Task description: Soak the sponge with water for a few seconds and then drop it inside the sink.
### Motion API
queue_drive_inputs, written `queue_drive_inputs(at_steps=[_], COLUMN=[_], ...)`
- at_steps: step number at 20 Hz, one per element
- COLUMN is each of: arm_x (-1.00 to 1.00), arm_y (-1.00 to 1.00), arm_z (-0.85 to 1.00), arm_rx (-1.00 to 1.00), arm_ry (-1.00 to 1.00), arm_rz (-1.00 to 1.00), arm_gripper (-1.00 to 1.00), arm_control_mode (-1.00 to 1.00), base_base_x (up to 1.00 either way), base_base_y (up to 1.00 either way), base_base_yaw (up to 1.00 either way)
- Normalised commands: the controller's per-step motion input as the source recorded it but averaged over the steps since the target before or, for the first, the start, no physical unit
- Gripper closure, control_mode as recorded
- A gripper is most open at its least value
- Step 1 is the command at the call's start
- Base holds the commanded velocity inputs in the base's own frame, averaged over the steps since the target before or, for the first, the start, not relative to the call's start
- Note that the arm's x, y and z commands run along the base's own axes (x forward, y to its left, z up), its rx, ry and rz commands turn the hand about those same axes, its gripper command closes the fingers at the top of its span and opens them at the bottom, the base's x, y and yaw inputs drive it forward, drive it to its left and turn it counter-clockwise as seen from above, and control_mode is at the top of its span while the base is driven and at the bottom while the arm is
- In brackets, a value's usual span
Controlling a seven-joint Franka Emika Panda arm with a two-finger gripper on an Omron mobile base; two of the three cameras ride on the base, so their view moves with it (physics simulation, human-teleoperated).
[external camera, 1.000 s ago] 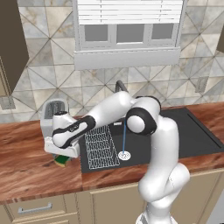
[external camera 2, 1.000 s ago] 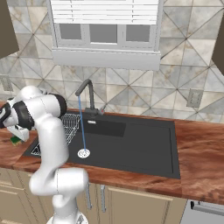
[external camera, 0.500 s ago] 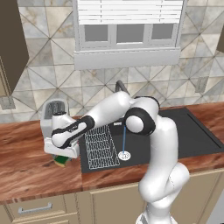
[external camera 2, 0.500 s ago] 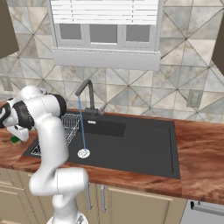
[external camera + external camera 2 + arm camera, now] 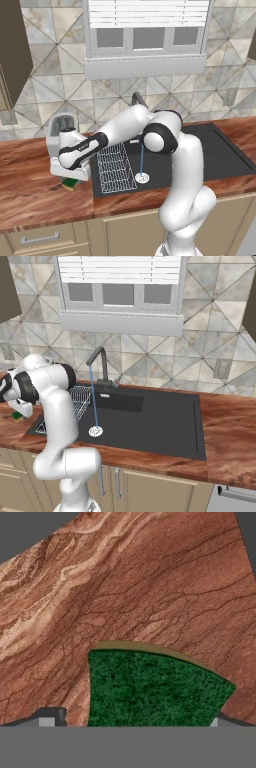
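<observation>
My arm stretches left, gripper [image 5: 71,176] pointing down over the sponge [image 5: 150,689] on the counter [image 5: 125,587]; fingers spread, straddling it.

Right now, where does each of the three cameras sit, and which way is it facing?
Left base view: behind the arm's left, looking forward and down at the sink; the arm reaches left to the sponge.
Right base view: behind its right, same sink and water; the arm rises lower left.
Hand view: on the hand, looking down at the sponge on the counter; fingers straddle it.
Both base views share sink, faucet, water.
</observation>
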Motion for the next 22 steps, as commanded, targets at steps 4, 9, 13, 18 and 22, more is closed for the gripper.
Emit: queue_drive_inputs(at_steps=[4, 9, 13, 18, 22], arm_x=[0.00, 0.00, 0.00, -0.05, -0.08], arm_y=[0.00, 0.00, 0.00, -0.16, -0.31], arm_z=[0.00, 0.00, -0.01, 0.26, 0.72], arm_rx=[0.00, 0.00, 0.01, 0.00, 0.00], arm_ry=[0.00, 0.00, 0.01, 0.00, 0.00], arm_rz=[0.00, 0.00, 0.00, 0.00, 0.00], arm_gripper=[1.00, 1.00, 1.00, 1.00, 1.00], arm_control_mode=[-1.00, -1.00, -1.00, -1.00, -1.00], base_base_x=[0.00, 0.00, 0.00, 0.00, 0.00], base_base_y=[0.00, 0.00, 0.00, 0.00, 0.00], base_base_yaw=[0.00, 0.00, 0.00, 0.00, 0.00])
